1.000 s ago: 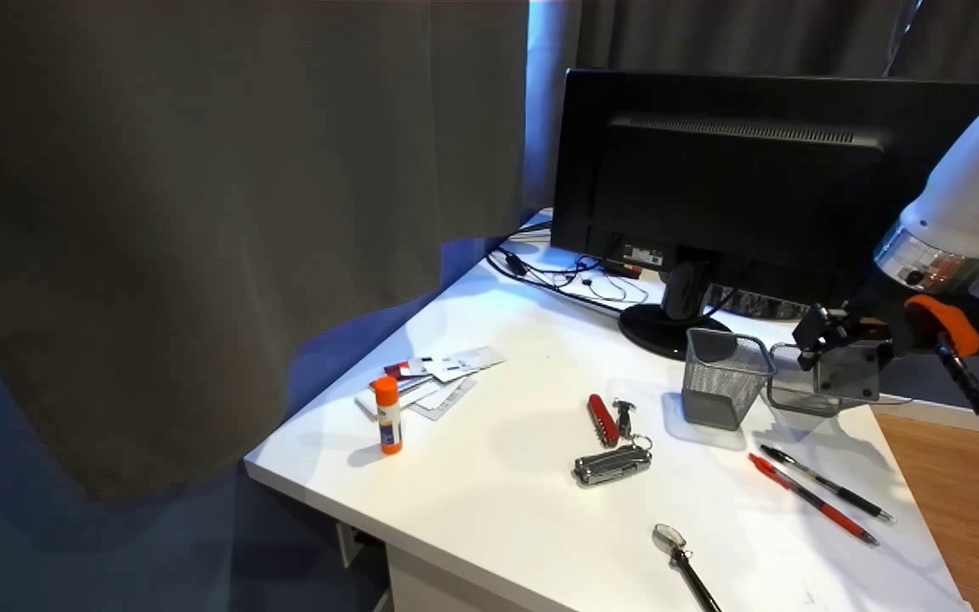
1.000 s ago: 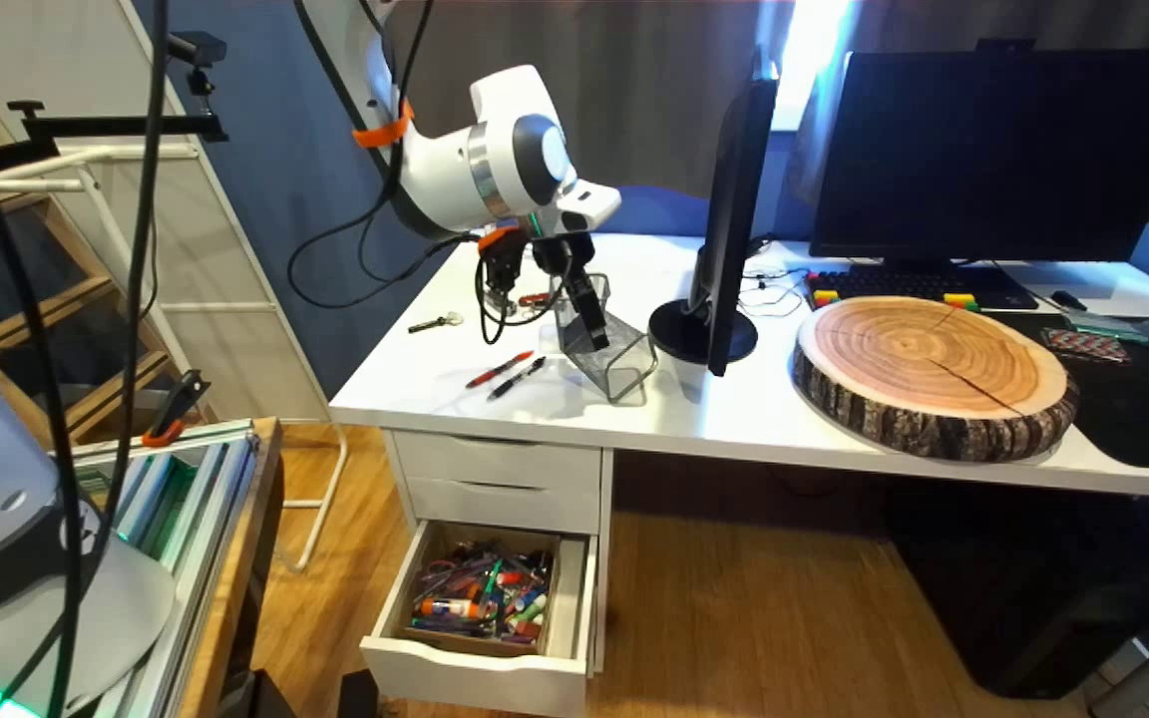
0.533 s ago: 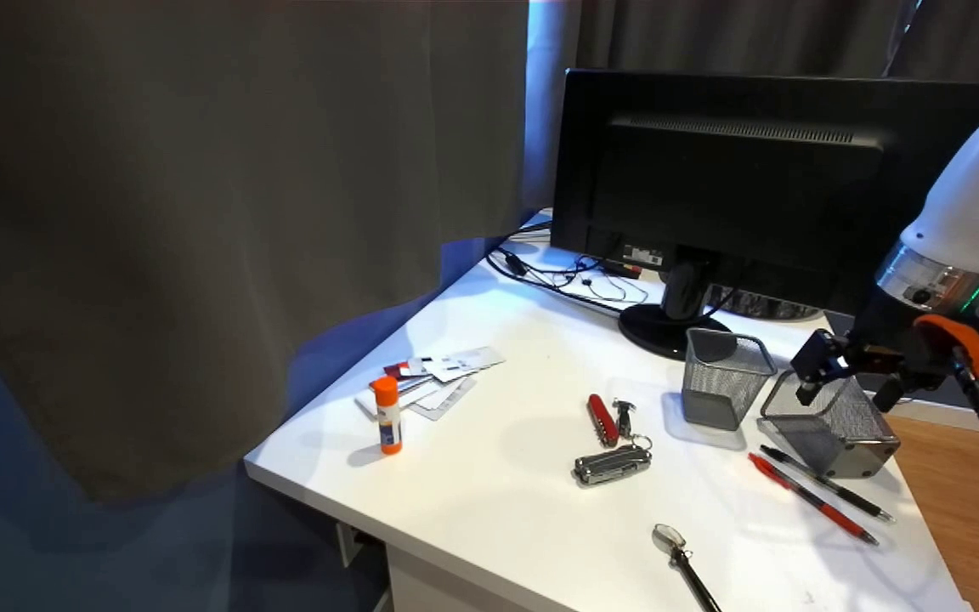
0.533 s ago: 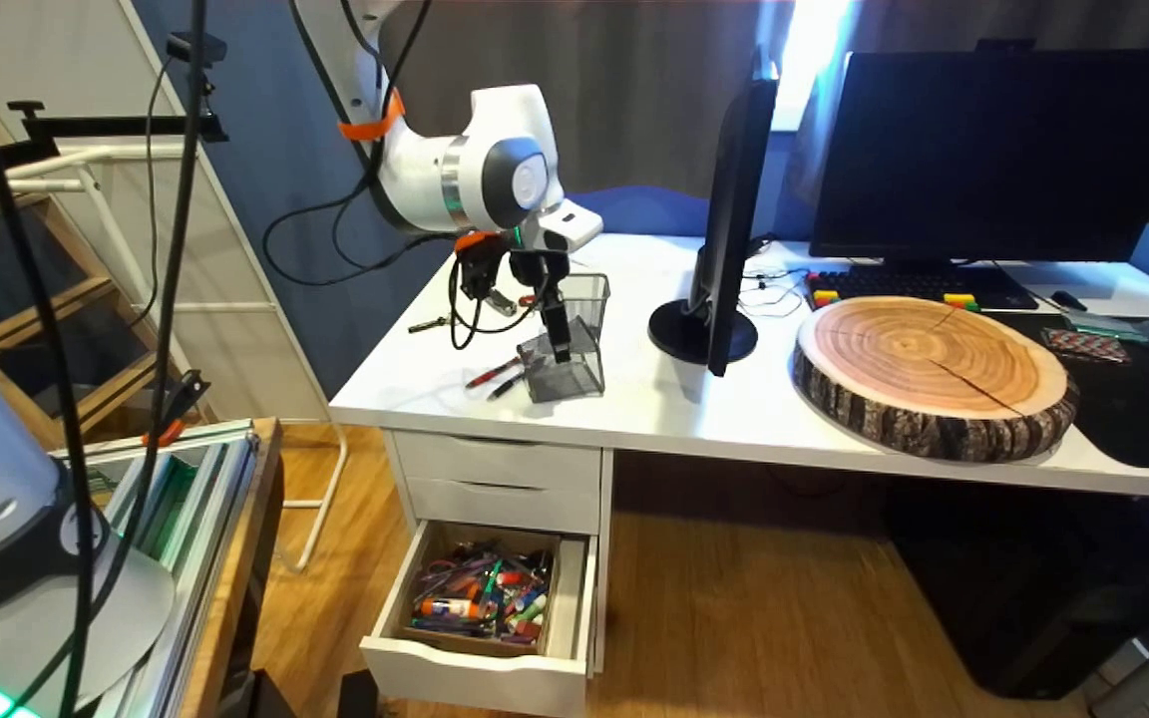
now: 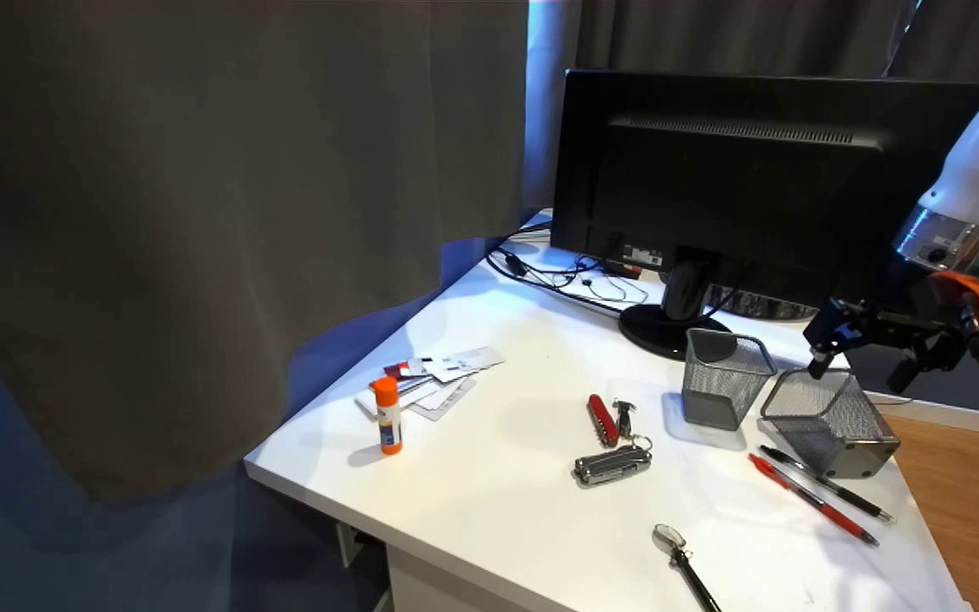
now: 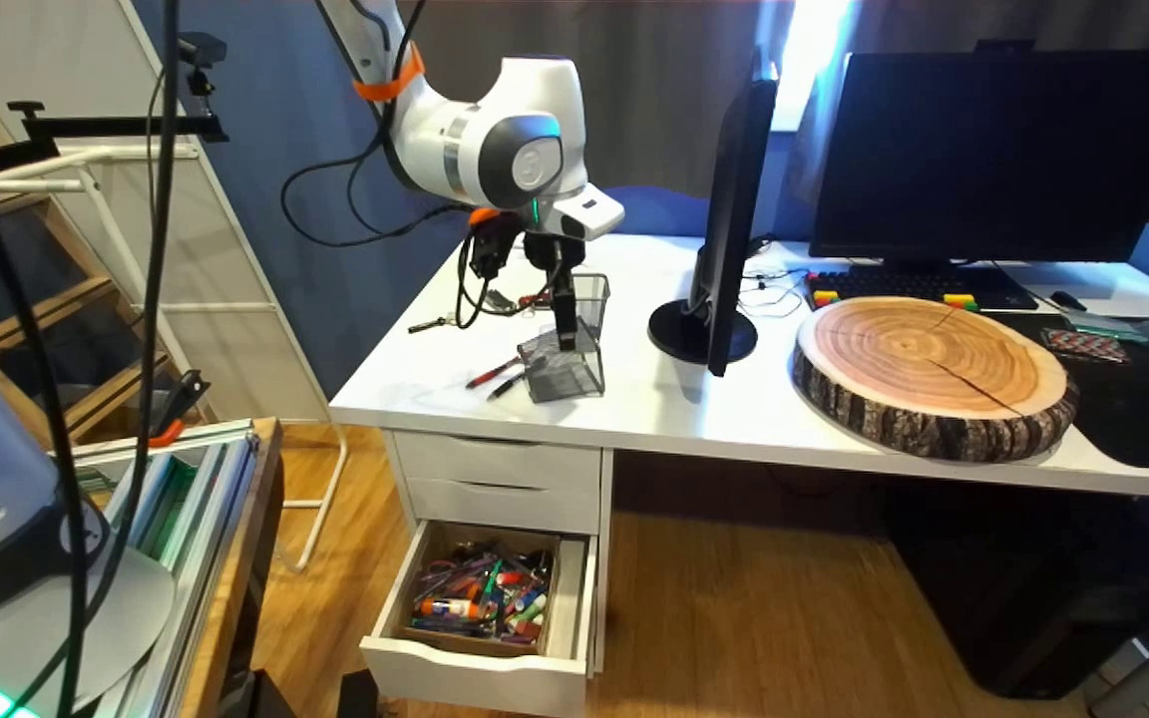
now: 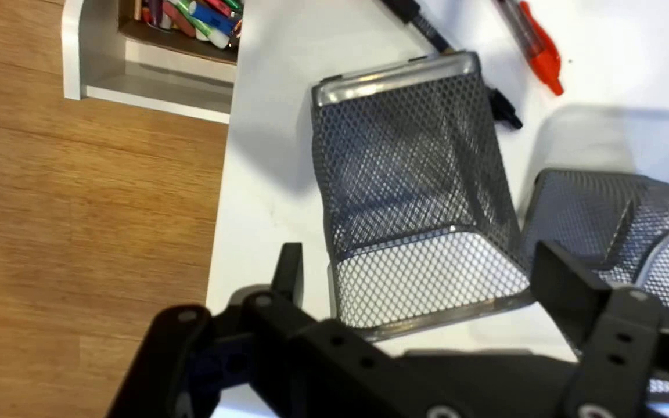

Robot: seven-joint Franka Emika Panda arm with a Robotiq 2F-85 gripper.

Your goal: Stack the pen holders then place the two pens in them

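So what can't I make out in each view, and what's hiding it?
Wrist view: middle of the black pen, hidden behind the sideways holder.
Wrist view: part of the red pen, cut off by the top edge.
Wrist view: part of the upright holder, cut off by the right edge.
In an exterior view: screen of the monitor, seen from behind.
In an exterior view: print on the glue stick, too small to read.

Monitor back [image 5: 736,195]: faced in an exterior view.
Drawers [image 6: 503,506]: faced, farther, in an exterior view.
Desk [image 5: 532,442]: in both exterior views.
Pen holder [image 7: 398,162]: close below us, wrist view.
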